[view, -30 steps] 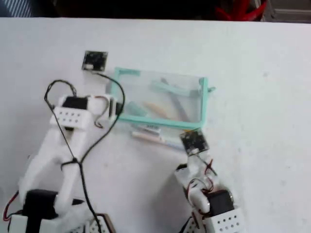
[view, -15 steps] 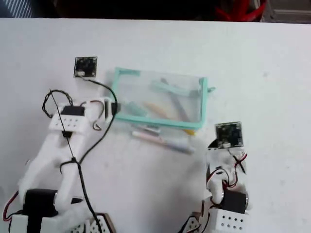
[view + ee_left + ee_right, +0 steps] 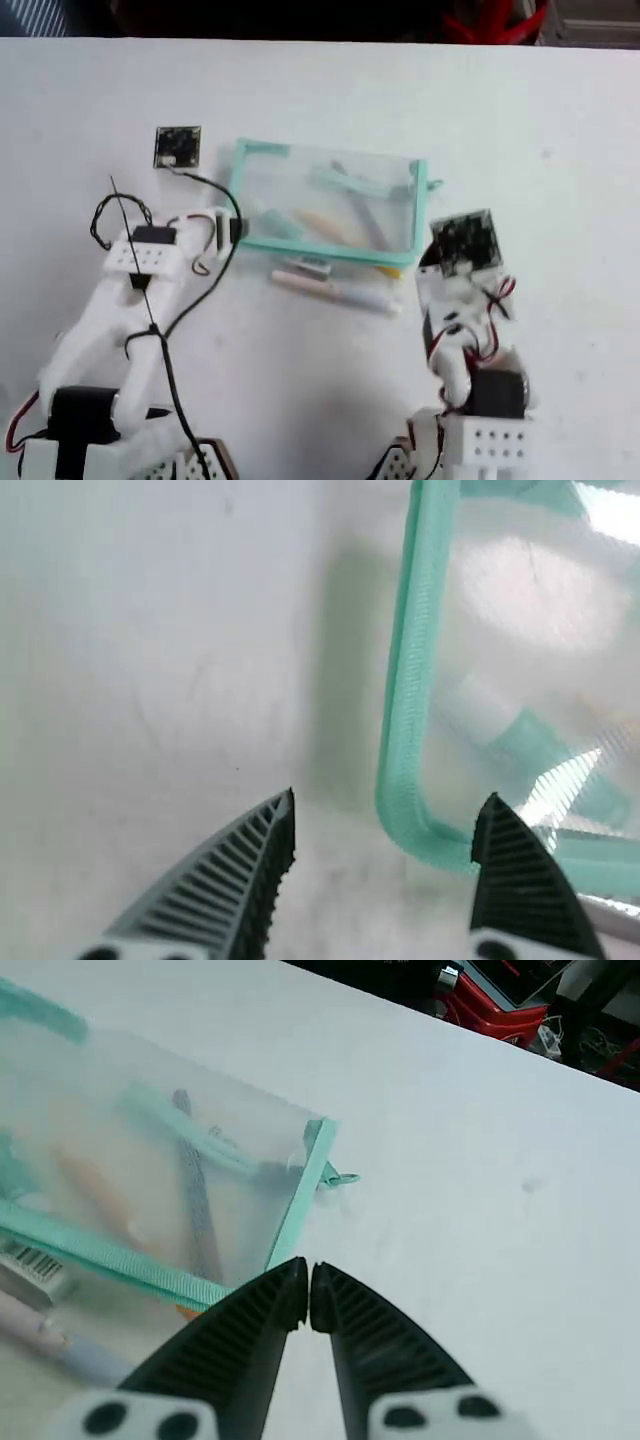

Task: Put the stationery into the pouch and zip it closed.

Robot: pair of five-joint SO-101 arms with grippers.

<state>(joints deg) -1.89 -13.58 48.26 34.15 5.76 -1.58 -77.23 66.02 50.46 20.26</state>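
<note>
A clear pouch [image 3: 330, 205] with teal trim lies mid-table, holding a teal pen [image 3: 345, 182], an orange one [image 3: 320, 225] and a grey one [image 3: 368, 218]. Outside, along its near edge, lie a pale pink pen [image 3: 340, 291] and a small barcoded item [image 3: 305, 265]. My left gripper [image 3: 388, 813] is open, its fingers either side of the pouch's near left corner [image 3: 405, 815]. My right gripper [image 3: 308, 1282] is shut and holds nothing, just off the pouch's near right corner [image 3: 290, 1230]. The teal zip pull [image 3: 340, 1178] sticks out beyond that side.
The white table [image 3: 540, 140] stretches bare right of and beyond the pouch. Loose black cables [image 3: 190, 290] run along the left arm. Dark room and red objects [image 3: 490, 1005] lie past the far edge.
The right arm swung right from the pouch's near edge, then moved forward to its right corner. The left arm drew back slightly to the left.
</note>
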